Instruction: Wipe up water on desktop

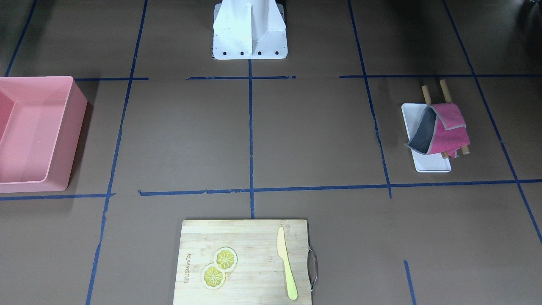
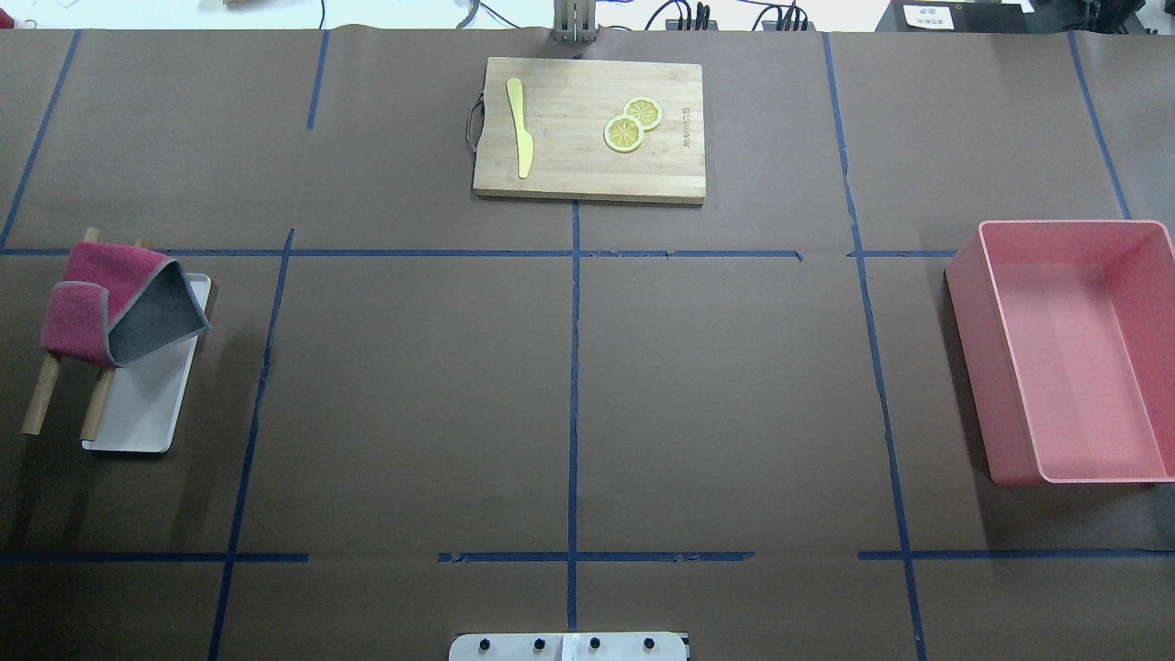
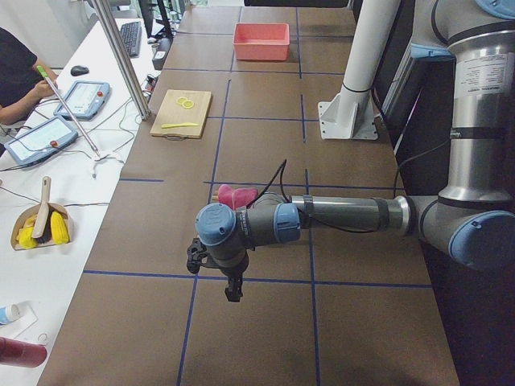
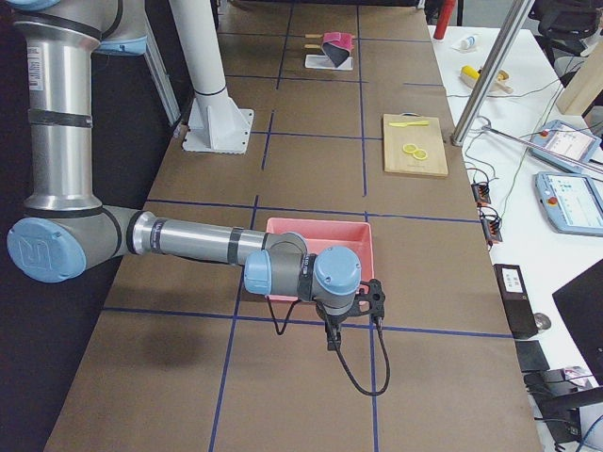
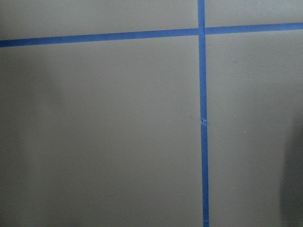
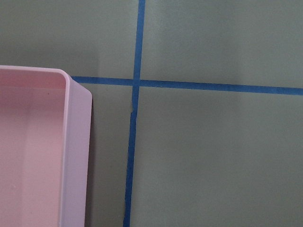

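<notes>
The cloth point(image 1: 440, 129) at the worktop's point(image 1: 313, 135) right-middle looks soft and floppy, so pinch its raised fold. Can't tell if the left claw point(image 3: 232, 288) or right claw point(image 4: 332, 337) is spread or pressed together.

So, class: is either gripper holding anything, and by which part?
Nothing visible in the left gripper or right gripper; the pink-and-grey cloth hangs over its wooden rack.

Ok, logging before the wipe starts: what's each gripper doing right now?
Left gripper: cannot tell, seen only from the side.
Right gripper: cannot tell, same reason.
</notes>
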Robot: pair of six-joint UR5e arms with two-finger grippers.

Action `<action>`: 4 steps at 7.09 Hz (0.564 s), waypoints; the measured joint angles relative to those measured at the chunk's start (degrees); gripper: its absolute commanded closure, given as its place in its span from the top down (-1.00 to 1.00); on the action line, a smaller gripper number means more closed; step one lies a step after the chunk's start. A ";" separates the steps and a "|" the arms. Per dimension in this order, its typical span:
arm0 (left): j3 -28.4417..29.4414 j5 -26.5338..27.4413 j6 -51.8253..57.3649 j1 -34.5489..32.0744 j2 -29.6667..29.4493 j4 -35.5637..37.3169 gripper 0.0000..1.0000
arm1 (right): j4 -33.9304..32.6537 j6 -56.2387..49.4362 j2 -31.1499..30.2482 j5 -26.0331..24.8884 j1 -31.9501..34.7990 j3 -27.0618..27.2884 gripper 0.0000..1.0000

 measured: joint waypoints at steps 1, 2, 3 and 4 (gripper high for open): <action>-0.83 -1.75 -0.16 0.10 -0.16 -1.20 1.00 | -0.02 0.01 0.01 0.04 0.00 0.09 1.00; -2.48 -2.88 -0.23 0.48 -0.49 -1.95 1.00 | -0.03 0.01 0.00 0.08 0.00 0.42 1.00; -4.69 -3.64 -1.04 1.24 -0.91 -2.26 1.00 | -0.04 0.01 -0.04 0.15 0.00 0.91 1.00; -6.69 -5.81 -3.87 3.03 -1.31 -2.87 1.00 | -0.04 0.04 -0.06 0.23 0.00 1.27 1.00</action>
